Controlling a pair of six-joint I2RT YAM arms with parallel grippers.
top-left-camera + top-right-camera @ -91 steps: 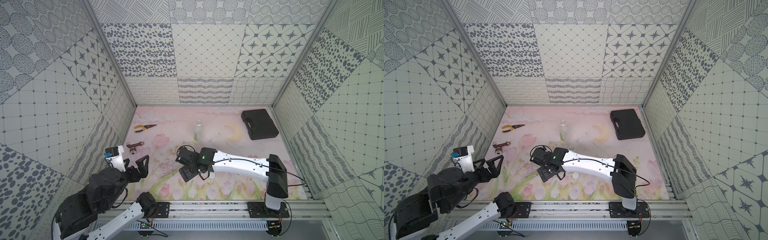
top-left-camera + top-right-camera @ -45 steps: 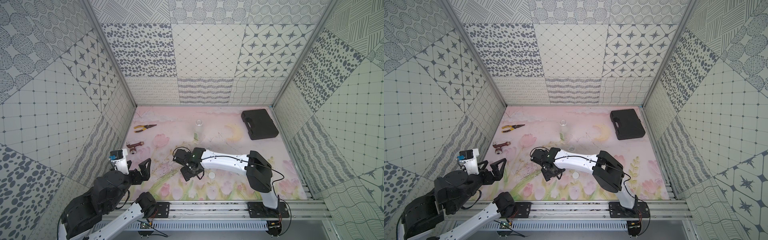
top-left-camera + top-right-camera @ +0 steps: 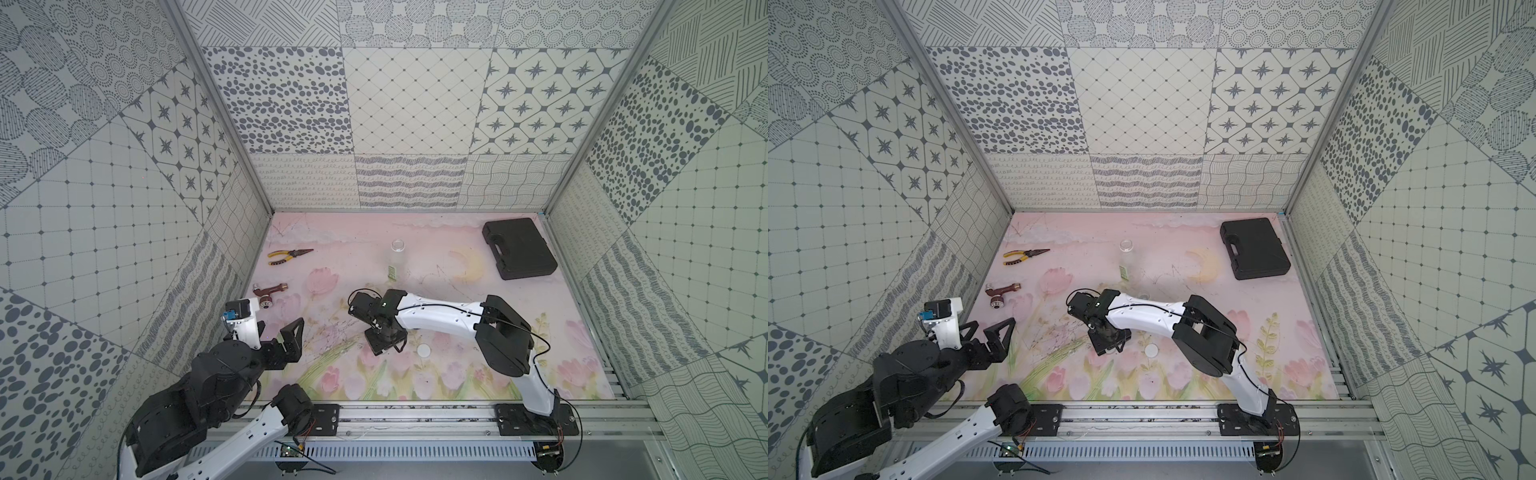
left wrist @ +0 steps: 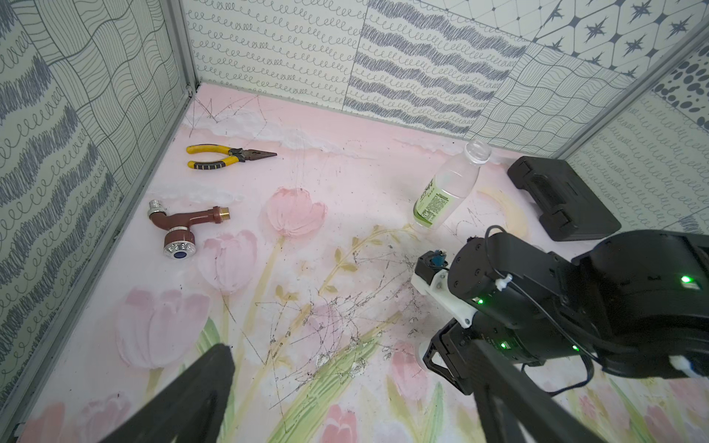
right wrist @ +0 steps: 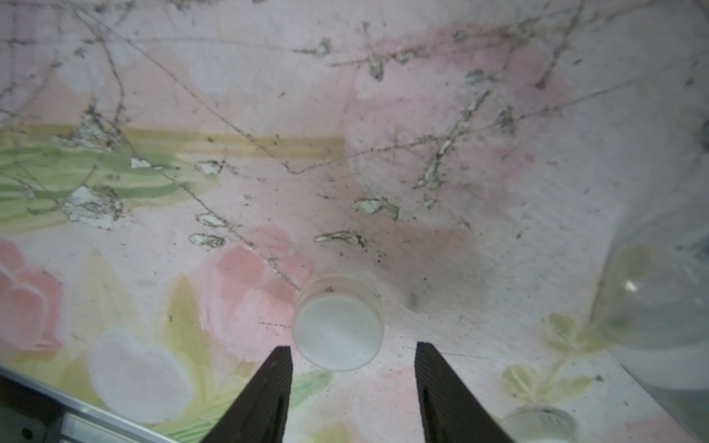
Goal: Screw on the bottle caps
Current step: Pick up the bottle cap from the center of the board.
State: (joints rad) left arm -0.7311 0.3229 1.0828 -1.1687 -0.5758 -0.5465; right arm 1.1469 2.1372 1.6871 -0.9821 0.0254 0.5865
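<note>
The right gripper (image 5: 352, 347) is pointing down at the pink floral tabletop (image 5: 422, 115) with its jaws standing apart. A small white round plastic cap (image 5: 337, 324) is lying flat just at the fingertips, unclamped. A second white cap (image 3: 424, 350) is lying near it. A clear plastic bottle (image 5: 660, 307) is showing close by in the right wrist view. The taller slim clear bottle with a green label (image 3: 397, 259) is standing upright and uncapped, farther back. The left gripper (image 3: 986, 328) is hovering well apart from them — jaws spread wide, holding nothing.
</note>
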